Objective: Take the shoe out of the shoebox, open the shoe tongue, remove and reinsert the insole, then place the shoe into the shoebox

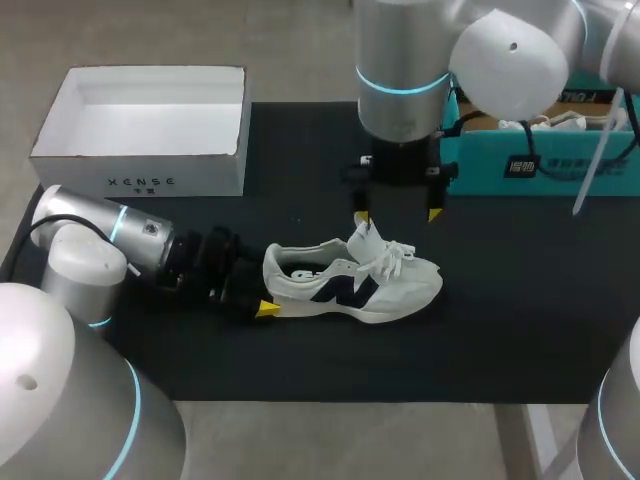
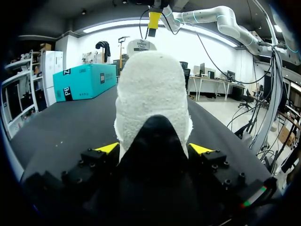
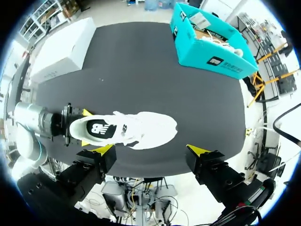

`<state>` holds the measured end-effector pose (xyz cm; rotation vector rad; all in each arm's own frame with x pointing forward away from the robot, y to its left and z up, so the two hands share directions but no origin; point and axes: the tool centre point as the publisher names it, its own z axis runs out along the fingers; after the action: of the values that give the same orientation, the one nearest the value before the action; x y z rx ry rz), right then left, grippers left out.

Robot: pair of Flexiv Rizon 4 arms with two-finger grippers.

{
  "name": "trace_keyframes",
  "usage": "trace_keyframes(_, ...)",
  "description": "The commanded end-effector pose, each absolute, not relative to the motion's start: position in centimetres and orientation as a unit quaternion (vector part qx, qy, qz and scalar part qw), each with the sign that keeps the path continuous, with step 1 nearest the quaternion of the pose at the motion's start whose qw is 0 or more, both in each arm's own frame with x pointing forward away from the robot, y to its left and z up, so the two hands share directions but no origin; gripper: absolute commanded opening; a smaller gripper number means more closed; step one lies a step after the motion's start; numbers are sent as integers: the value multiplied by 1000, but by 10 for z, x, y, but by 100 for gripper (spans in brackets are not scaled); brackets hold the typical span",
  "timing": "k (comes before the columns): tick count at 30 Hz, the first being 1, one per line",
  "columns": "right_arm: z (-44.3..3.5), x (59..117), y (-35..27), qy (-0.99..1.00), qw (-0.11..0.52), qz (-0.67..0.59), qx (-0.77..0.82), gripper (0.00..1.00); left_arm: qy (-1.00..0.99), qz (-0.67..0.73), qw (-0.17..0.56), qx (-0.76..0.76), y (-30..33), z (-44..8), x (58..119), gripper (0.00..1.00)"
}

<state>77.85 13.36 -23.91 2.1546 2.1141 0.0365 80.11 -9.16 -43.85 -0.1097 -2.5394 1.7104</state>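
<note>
My white sneaker (image 1: pixel 355 285) sits upright on its sole in the middle of the black mat (image 1: pixel 500 330), outside both boxes. My left gripper (image 2: pixel 154 149) is clamped on its heel, one yellow tip on each side. My right gripper (image 1: pixel 397 215) hangs above the laces, fingers wide apart and touching nothing. The open white shoebox (image 1: pixel 140 180) stands at the far left and a teal box (image 1: pixel 540 160) at the far right.

Bare table (image 1: pixel 530 330) right of the shoe (image 1: pixel 350 285), left gripper (image 1: pixel 266 290) blocking its heel, right gripper (image 1: pixel 397 215) over its tongue, shoebox (image 1: pixel 140 182) and teal box (image 1: pixel 560 165) behind
</note>
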Motion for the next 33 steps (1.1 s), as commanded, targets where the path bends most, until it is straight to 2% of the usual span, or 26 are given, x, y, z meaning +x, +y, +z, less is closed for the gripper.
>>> trace_keyframes(1, -243, 767, 155, 965, 79, 3, 250, 100, -829, 557, 39, -36, -90, -443, 801, 0)
trace_keyframes(21, -241, 776, 151, 959, 69, -20, 274, 100, -829, 557, 39, -36, -90, -443, 801, 0)
trace_keyframes(22, -243, 780, 157, 971, 47, -26, 235, 100, -829, 557, 39, -36, -90, -443, 801, 0)
trace_keyframes(26, -247, 785, 174, 989, 36, 12, 142, 100, -829, 557, 39, -36, -90, -443, 801, 0)
trace_keyframes(33, -249, 787, 192, 995, 16, 52, 80, 100, -829, 557, 39, -36, -90, -443, 801, 0)
